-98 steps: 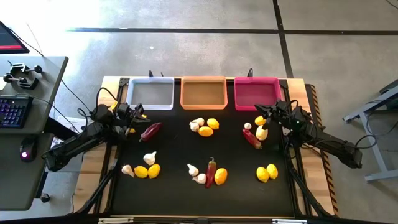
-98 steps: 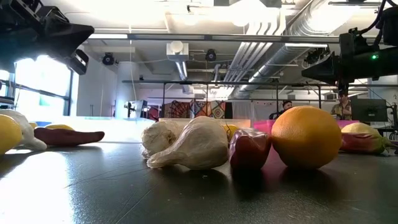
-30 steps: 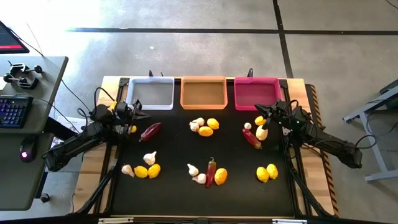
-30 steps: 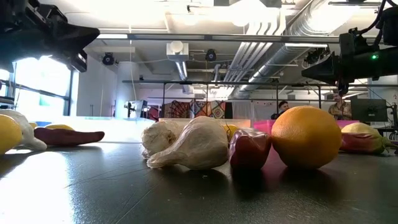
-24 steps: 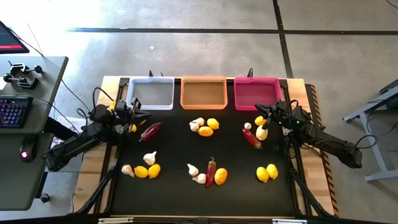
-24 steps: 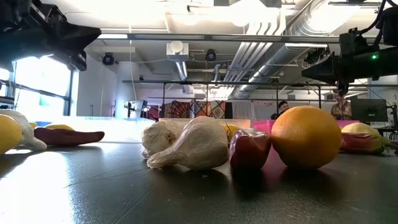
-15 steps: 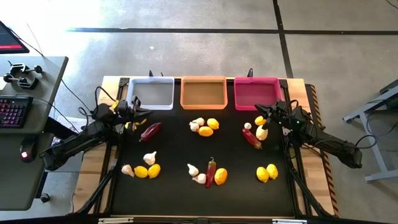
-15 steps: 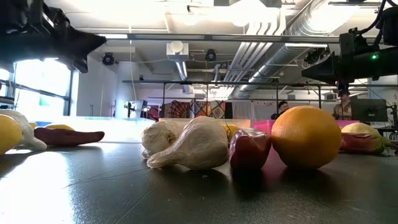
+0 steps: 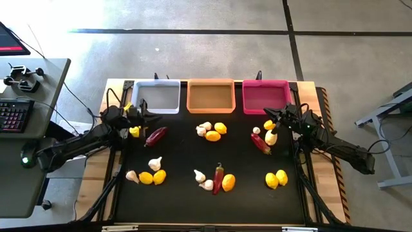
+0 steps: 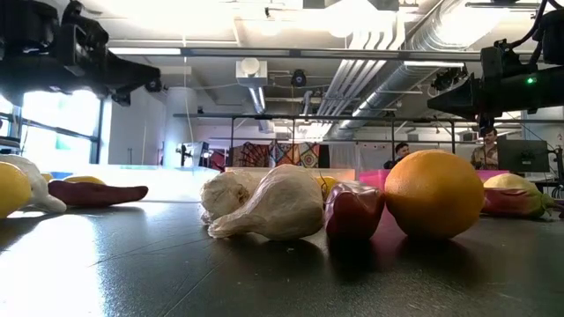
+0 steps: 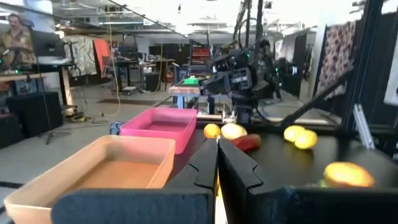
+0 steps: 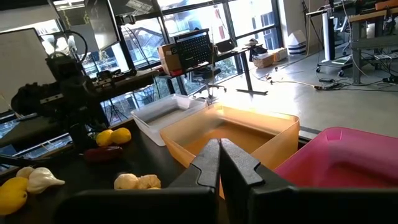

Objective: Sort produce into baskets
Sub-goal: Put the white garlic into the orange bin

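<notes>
Produce scattered on black surface (image 9: 180, 161), none in baskets. Lemon (image 9: 134, 131) just beside left hand (image 9: 147, 116), dark red chili (image 9: 155, 136) near it, toward surface middle. Garlic (image 9: 271, 136), small lemon (image 9: 268, 125) and chili (image 9: 261, 143) just beside right hand (image 9: 271, 115). More garlic-lemon clusters mid-surface (image 9: 212, 131) and along the near edge (image 9: 146, 176), well apart from both hands. 3 baskets in a row at far edge: white (image 9: 156, 96) just beyond left hand, orange (image 9: 210, 95) between hands, pink (image 9: 264, 96) just beyond right hand. Left hand clenched, grasping nothing, raised off surface. Right hand clenched, empty, raised off surface near the pink basket.
</notes>
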